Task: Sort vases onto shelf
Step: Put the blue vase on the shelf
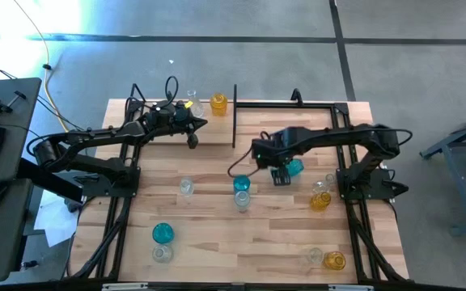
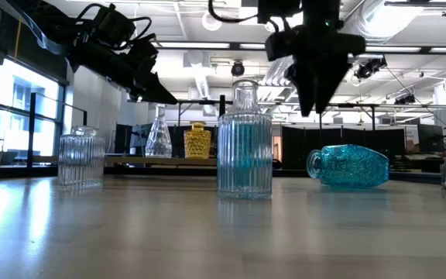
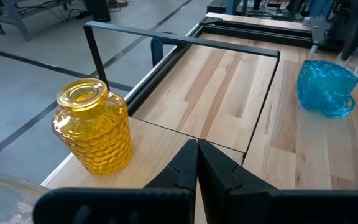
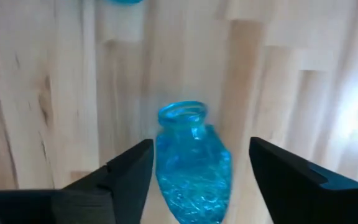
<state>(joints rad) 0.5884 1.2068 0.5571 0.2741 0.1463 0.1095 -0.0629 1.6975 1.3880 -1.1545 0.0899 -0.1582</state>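
Observation:
A teal-blue vase (image 4: 193, 167) lies on its side on the tabletop at the middle right, also seen in the low view (image 2: 351, 166). My right gripper (image 4: 201, 146) hangs above it, pointing down and open, with one finger over each side of the vase and clear of it (image 2: 316, 101). An amber-yellow vase (image 3: 95, 127) and a clear vase (image 2: 159, 136) stand upright on the shelf (image 1: 213, 129) at the far middle. My left gripper (image 3: 197, 163) is shut and held just above the shelf plank, near the amber vase. It holds nothing.
Other vases stand about the table: a teal one (image 1: 241, 184) and a clear one (image 1: 186, 187) at the middle, a teal one (image 1: 162, 234) near left, amber ones (image 1: 320, 200) (image 1: 334, 261) at right. The shelf's black post (image 1: 235, 117) rises beside the plank.

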